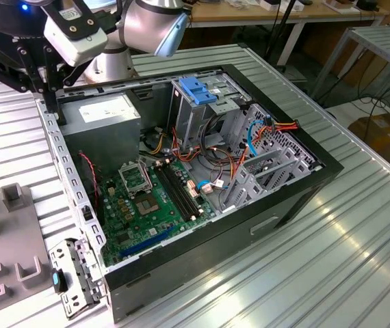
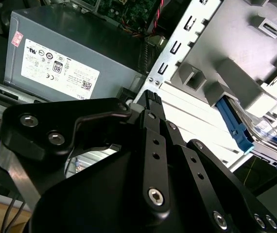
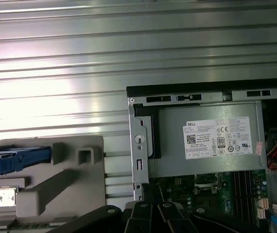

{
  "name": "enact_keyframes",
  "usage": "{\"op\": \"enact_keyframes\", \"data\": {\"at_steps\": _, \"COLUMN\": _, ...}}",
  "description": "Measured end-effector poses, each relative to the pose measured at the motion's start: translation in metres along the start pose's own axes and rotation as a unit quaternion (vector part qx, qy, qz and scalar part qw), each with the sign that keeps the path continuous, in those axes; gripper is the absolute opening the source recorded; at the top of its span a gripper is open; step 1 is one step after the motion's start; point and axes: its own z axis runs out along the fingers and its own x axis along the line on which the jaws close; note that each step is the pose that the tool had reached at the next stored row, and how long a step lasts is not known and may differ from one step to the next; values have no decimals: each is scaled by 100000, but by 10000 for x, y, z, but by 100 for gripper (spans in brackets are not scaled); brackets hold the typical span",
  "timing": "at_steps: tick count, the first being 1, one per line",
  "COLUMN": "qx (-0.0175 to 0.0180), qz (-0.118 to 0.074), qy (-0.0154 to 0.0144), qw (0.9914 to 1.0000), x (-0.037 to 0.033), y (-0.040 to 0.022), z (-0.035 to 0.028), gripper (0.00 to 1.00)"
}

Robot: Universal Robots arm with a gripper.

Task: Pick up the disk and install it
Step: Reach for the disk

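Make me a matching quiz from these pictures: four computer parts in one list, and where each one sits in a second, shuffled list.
Parts:
1. disk
2. power supply
3. motherboard
4. blue latch

Places:
A. on top of the metal drive cage
B. flat on the floor of the computer case
C. outside the case, at the grey holder
D. in a corner of the case, white label showing

Pairs: 1-C, 2-D, 3-B, 4-A
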Motion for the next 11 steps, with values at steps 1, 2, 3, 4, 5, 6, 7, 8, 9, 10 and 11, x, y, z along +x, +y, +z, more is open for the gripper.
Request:
{"op": "enact_keyframes", "data": {"at_steps": 1, "qx": 2, "qz": 2, "qy": 2, "qw": 100000, "x": 8, "y": -1, "z": 0, "gripper": 11}}
{"op": "enact_keyframes", "data": {"at_steps": 2, "qx": -1, "qz": 0, "qy": 0, "qw": 100000, "x": 14, "y": -1, "z": 0, "gripper": 11}}
{"op": "enact_keyframes", "data": {"at_steps": 3, "qx": 0, "qz": 0, "qy": 0, "qw": 100000, "x": 22, "y": -2, "z": -1, "gripper": 11}}
{"op": "enact_keyframes", "data": {"at_steps": 4, "qx": -1, "qz": 1, "qy": -1, "qw": 100000, "x": 29, "y": -2, "z": -1, "gripper": 11}}
{"op": "enact_keyframes", "data": {"at_steps": 5, "qx": -1, "qz": 0, "qy": 0, "qw": 100000, "x": 38, "y": -3, "z": -1, "gripper": 11}}
{"op": "enact_keyframes", "data": {"at_steps": 6, "qx": 0, "qz": 1, "qy": 2, "qw": 100000, "x": 45, "y": -3, "z": -1, "gripper": 11}}
{"op": "enact_keyframes", "data": {"at_steps": 7, "qx": 1, "qz": 2, "qy": 1, "qw": 100000, "x": 54, "y": -4, "z": -2, "gripper": 11}}
{"op": "enact_keyframes", "data": {"at_steps": 8, "qx": 3, "qz": 1, "qy": 2, "qw": 100000, "x": 60, "y": -5, "z": -2, "gripper": 11}}
{"op": "enact_keyframes", "data": {"at_steps": 9, "qx": 3, "qz": 0, "qy": 4, "qw": 100000, "x": 69, "y": -5, "z": -2, "gripper": 11}}
{"op": "enact_keyframes", "data": {"at_steps": 10, "qx": 2, "qz": -5, "qy": 2, "qw": 100000, "x": 76, "y": -6, "z": -2, "gripper": 11}}
{"op": "enact_keyframes", "data": {"at_steps": 11, "qx": -1, "qz": -3, "qy": 1, "qw": 100000, "x": 87, "y": -7, "z": -2, "gripper": 11}}
